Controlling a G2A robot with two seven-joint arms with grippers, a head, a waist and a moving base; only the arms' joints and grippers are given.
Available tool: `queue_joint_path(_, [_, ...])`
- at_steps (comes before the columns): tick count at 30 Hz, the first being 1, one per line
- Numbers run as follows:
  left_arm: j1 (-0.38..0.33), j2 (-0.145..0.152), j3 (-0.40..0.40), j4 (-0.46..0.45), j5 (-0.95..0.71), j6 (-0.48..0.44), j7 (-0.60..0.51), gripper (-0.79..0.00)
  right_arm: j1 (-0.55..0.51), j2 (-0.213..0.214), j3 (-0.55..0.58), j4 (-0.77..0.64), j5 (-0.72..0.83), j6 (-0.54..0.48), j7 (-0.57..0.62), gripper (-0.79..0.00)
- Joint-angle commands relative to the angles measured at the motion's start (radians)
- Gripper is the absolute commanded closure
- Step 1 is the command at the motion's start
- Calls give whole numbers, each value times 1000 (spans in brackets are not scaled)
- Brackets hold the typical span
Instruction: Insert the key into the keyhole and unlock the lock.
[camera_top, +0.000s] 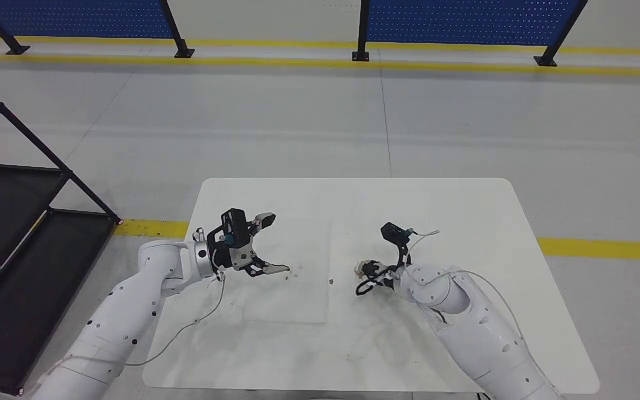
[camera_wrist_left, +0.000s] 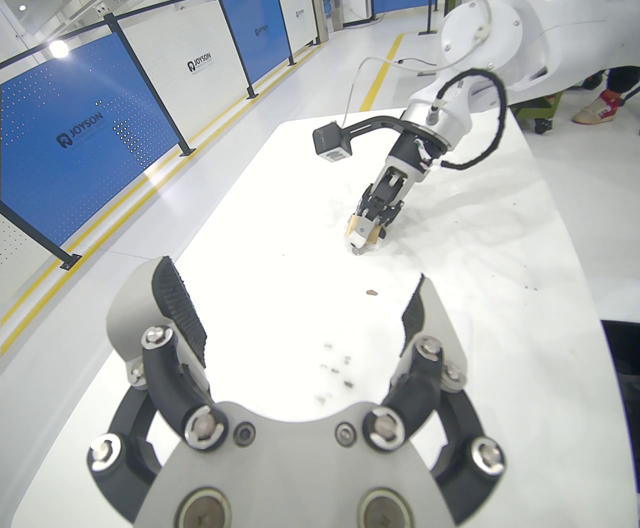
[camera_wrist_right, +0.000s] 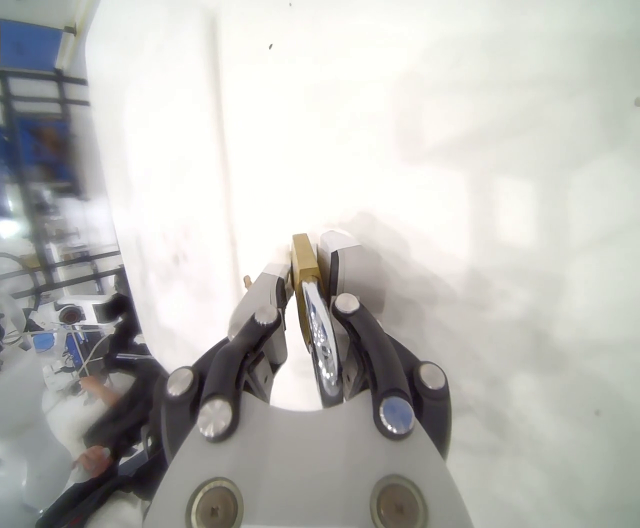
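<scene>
Down on the tabletop, my right end effector is clamped on the padlock, while my left end effector hangs wide apart and empty, off to the side. I can't tell where the key is, so I reckon inserting and turning are both left.

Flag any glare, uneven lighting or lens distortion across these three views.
Right wrist view: glare washes out the white table around the brass padlock with its silver shackle, which is clamped in the right pincer. Left wrist view: the wide lens bows the table's edges, and a lamp hotspot flares on the blue perforated panel. Top view: even light, and the floor lines stay straight.
</scene>
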Motion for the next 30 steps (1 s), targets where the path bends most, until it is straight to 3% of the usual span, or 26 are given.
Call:
queue_joint_path(1, [0, 0, 0, 0, 0, 0, 0, -785, 3, -1, -2, -1, -2, 2, 4, 0])
queue_joint_path(3, [0, 0, 0, 0, 0, 0, 0, -785, 5, -1, -2, 1, -4, 1, 7, 0])
queue_joint_path(7, [0, 0, 0, 0, 0, 0, 0, -785, 7, -2, -3, 0, -12, 4, 7, -286])
queue_joint_path(9, [0, 0, 0, 0, 0, 0, 0, -785, 7, -2, -1, -2, -14, 5, 8, -326])
queue_joint_path(26, [0, 0, 0, 0, 0, 0, 0, -785, -21, 2, 19, -65, -53, -2, -22, -366])
queue_joint_path(28, [0, 0, 0, 0, 0, 0, 0, -785, -45, 6, 30, -107, -70, -10, -63, -785])
queue_joint_path(30, [0, 0, 0, 0, 0, 0, 0, -785, -79, 11, 47, -162, -93, -27, -111, -785])
